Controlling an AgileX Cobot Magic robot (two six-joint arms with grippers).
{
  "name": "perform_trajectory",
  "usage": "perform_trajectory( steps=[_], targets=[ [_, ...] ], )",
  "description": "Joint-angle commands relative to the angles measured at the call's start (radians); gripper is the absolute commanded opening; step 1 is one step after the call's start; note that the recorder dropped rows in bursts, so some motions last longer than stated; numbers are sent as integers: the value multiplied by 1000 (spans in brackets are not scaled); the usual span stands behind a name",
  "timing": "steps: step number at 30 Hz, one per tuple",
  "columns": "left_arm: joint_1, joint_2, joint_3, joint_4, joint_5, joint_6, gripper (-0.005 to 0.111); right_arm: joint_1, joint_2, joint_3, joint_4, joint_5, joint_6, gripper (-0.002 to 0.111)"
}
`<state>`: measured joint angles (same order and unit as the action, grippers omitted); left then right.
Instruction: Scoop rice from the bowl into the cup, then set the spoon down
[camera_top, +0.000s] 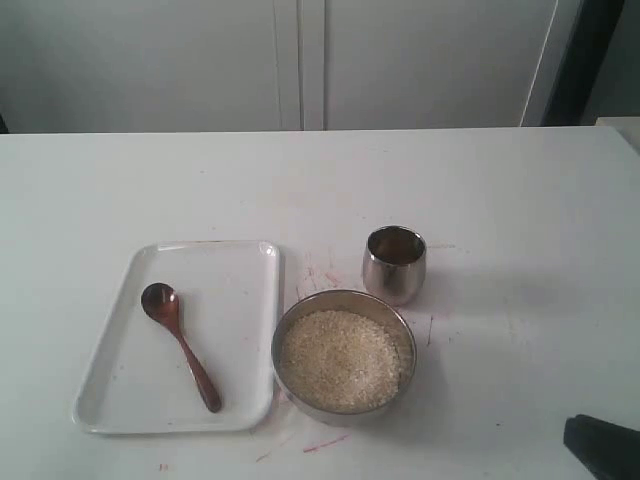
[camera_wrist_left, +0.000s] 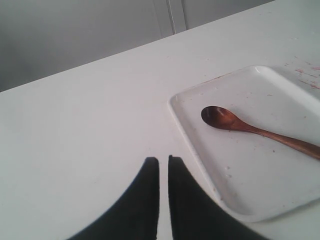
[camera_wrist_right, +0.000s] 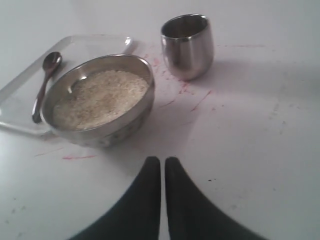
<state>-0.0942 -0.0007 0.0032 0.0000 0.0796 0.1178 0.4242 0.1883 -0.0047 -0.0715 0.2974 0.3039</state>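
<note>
Both empty: left tool (camera_wrist_left: 161, 160) part open, right tool (camera_wrist_right: 162, 160) closed | spoon (camera_top: 186, 352) on tray (camera_top: 232, 300) | rice (camera_top: 340, 358) in bowl (camera_top: 345, 294)

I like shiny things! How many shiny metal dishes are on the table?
2: the bowl of rice beside the white tray, and the cup just behind the bowl.

White tabletop (camera_top: 520, 200), faint pink streaks (camera_top: 325, 443) mid-surface, white rectangular tray (camera_top: 230, 300) on the left, steel bowl (camera_top: 345, 297) just beside tray's right edge, steel cup (camera_top: 394, 270) upright close behind bowl, not touching
</note>
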Motion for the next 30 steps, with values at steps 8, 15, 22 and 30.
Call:
perform_trajectory(
  steps=[8, 15, 22, 30],
  targets=[
    [2, 1, -3, 0, -5, -5, 14, -257, -5, 5, -9, -5, -12, 4],
    [2, 1, -3, 0, -5, -5, 14, -383, -5, 5, -9, -5, -12, 4],
    [2, 1, -3, 0, -5, -5, 14, -466, -5, 5, -9, -5, -12, 4],
    [2, 1, -3, 0, -5, -5, 14, -466, -5, 5, -9, -5, -12, 4]
  ],
)
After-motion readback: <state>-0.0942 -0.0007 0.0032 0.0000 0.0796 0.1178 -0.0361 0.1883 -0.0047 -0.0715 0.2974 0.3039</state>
